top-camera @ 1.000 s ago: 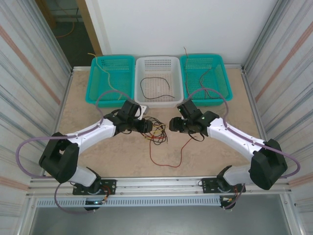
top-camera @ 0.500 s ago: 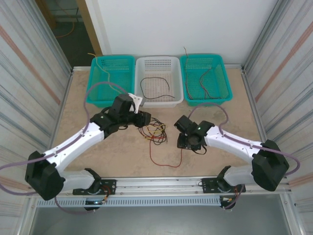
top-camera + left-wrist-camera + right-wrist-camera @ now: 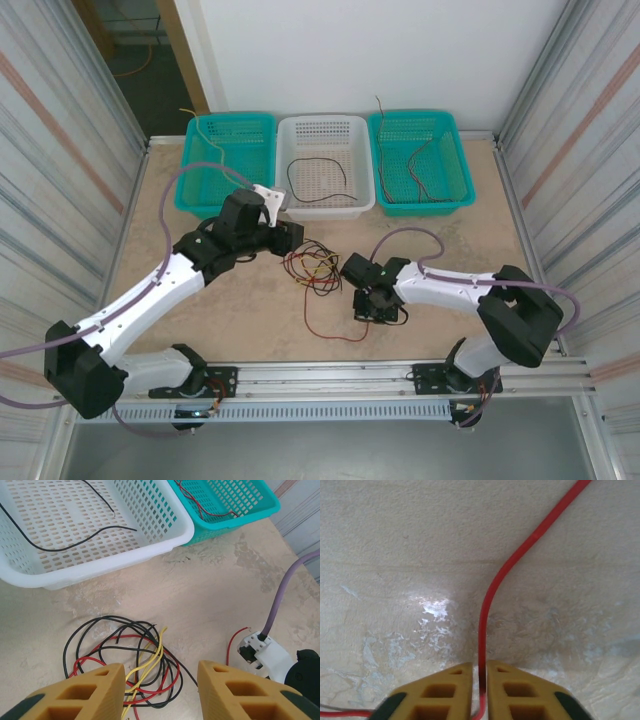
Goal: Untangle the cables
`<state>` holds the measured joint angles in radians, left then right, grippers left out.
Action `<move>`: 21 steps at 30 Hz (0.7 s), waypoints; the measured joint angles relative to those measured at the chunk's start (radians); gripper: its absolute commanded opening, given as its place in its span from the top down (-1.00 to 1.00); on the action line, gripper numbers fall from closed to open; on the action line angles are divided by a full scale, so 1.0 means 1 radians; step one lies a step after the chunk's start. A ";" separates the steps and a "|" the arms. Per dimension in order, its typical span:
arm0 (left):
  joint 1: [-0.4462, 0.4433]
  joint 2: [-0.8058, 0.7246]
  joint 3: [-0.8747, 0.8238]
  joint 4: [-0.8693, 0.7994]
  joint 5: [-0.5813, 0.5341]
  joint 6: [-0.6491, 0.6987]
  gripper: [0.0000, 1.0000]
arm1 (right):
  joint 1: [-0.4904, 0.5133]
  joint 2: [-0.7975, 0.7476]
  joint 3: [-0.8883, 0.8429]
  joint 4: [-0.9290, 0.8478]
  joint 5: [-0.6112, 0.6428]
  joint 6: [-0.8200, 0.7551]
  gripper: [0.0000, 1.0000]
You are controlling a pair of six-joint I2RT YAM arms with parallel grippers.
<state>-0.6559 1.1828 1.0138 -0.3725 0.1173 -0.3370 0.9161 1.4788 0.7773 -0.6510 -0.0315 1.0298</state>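
Out on the middle of the table (image 3: 460,240), just in front of the white basket (image 3: 325,210), the red, black and yellow cables (image 3: 312,268) sit in a loose knot. One red cable (image 3: 487,600) trails out toward the arm bases, then curls back up to the right gripper (image 3: 372,303), which is pinched tight on it. Seen from that wrist, it runs straight ahead, then bends off right. The left gripper (image 3: 161,672) hangs over the knot, jaws spread, gripping nothing.
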 measured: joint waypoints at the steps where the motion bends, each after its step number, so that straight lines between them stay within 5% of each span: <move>1: 0.000 -0.002 0.000 -0.001 0.000 0.000 0.11 | 0.000 -0.002 0.000 0.000 0.003 0.003 0.99; 5: 0.000 -0.014 0.010 -0.006 0.001 0.003 0.08 | 0.000 -0.092 -0.002 -0.009 0.034 -0.013 1.00; 14: -0.008 -0.034 0.013 0.114 0.099 -0.004 -0.07 | -0.048 -0.557 0.109 0.003 0.122 -0.238 1.00; 21: -0.088 0.010 0.008 0.373 0.248 -0.027 -0.29 | -0.114 -0.571 0.282 0.050 0.148 -0.396 1.00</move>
<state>-0.7441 1.1931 1.0214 0.0006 0.3656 -0.3645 0.8021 0.9073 1.0588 -0.6006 0.1165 0.6338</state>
